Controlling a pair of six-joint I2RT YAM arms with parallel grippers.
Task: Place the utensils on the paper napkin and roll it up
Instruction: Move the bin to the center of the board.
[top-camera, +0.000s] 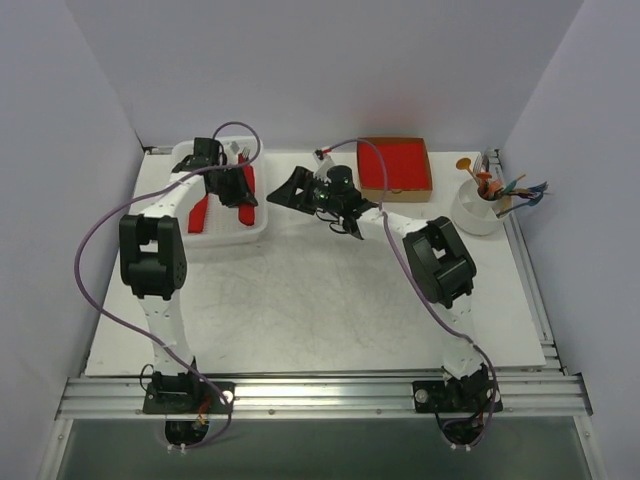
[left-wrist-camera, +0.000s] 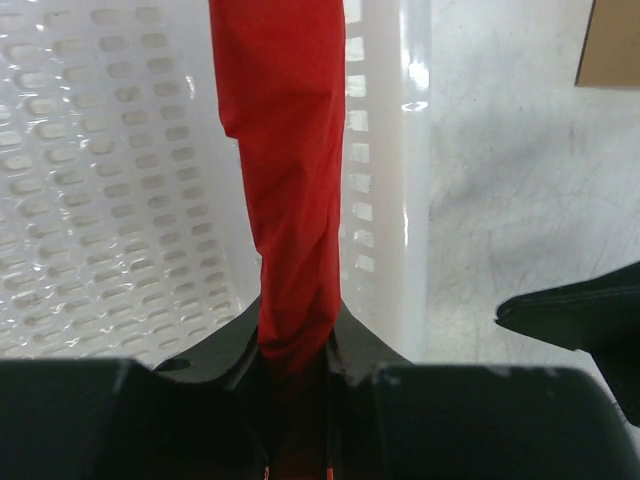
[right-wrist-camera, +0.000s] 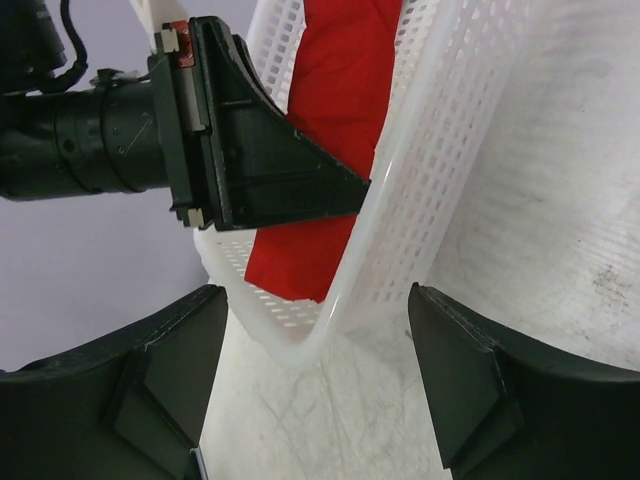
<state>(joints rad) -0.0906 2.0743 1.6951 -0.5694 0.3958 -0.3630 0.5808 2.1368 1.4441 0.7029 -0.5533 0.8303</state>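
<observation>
On the surface (top-camera: 320, 300), our left tool (left-wrist-camera: 297, 345) pinched the napkin roll (left-wrist-camera: 285, 150) in the basket (left-wrist-camera: 385, 150); our spread right tool (right-wrist-camera: 312, 340) could knock its corner.

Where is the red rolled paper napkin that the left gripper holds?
In the top view the red napkin roll is at the table's far left, in the white perforated plastic basket's right side, clamped in the left gripper.

A red napkin roll (left-wrist-camera: 290, 200) is clamped in the left gripper (left-wrist-camera: 296, 350) and is held lengthwise in a white perforated basket (left-wrist-camera: 110, 200). Table (left-wrist-camera: 510, 180) is seen to the right, with a brown cardboard corner (left-wrist-camera: 612, 45) at top right.
</observation>
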